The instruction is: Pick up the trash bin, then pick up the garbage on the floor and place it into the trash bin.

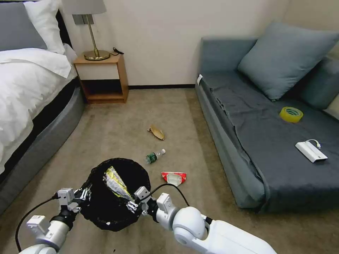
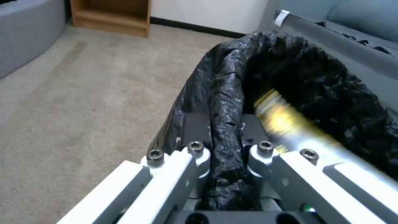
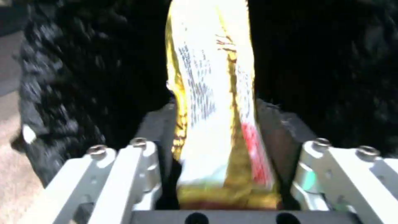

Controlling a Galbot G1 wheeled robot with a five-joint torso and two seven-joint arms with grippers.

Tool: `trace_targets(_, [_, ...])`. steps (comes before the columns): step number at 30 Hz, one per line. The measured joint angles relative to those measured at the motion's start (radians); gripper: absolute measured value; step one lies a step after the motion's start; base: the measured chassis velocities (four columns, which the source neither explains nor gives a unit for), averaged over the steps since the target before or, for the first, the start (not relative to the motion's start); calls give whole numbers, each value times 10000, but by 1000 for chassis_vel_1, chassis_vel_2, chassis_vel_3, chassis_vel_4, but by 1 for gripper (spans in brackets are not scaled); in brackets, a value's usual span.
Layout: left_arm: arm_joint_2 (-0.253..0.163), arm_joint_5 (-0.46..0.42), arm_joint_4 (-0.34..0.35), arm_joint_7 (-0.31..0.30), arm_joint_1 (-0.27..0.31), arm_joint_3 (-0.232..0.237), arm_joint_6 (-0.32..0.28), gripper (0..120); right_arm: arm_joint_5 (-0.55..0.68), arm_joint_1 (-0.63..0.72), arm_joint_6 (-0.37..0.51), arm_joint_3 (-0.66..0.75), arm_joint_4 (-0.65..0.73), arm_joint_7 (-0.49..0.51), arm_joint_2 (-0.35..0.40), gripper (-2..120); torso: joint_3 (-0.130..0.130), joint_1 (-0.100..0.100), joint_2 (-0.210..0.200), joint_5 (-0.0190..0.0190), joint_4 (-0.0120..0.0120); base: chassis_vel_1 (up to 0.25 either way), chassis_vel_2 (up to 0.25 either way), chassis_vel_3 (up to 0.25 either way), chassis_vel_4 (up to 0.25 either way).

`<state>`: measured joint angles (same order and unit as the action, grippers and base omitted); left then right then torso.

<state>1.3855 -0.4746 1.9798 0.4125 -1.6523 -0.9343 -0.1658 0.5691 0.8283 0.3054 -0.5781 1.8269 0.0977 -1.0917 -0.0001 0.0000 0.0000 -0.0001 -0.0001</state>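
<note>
While the left gripper (image 1: 84,195) is pinching the trash bin (image 1: 106,211) by its lined rim, the right gripper (image 1: 131,204) is releasing the gold-yellow wrapper (image 1: 114,181) inside, jaws opening, with bottle (image 1: 154,156), carton (image 1: 173,177) and tan scrap (image 1: 156,132) lying on the carpet (image 1: 116,123).

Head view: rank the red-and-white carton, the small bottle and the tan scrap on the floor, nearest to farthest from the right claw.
From the right claw at the bin's rim:
1. Red-and-white carton, on the carpet toward the sofa.
2. Small bottle, just beyond the bin.
3. Tan scrap, farther out, mid-floor.
</note>
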Motion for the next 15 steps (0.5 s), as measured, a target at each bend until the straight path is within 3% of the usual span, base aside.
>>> trace_targets(4, [-12,-11,46,22,-47,0,0,6,-110,96,11,-4,19,0,22,64,0,0,1,1,1,0,0,0,0])
trace_targets(6, [-24,-17,68,29,-64,4,6,6,-156,149,16,-10,51,55,-63,76,0,0,0,1,0,0,0,0,0])
trace_targets(9, [-31,-23,83,32,-77,4,10,6,-163,173,16,24,100,122,-108,82,0,0,0,2,1,0,0,0,0])
trace_targets(11, [-54,-40,87,33,-87,-1,14,6,-165,226,17,261,262,219,-82,93,0,0,0,2,3,0,0,0,0])
trace_targets(15, [-93,-142,87,-1,-68,-87,17,6,-316,502,-157,971,684,436,301,99,0,0,0,1,2,0,0,0,0])
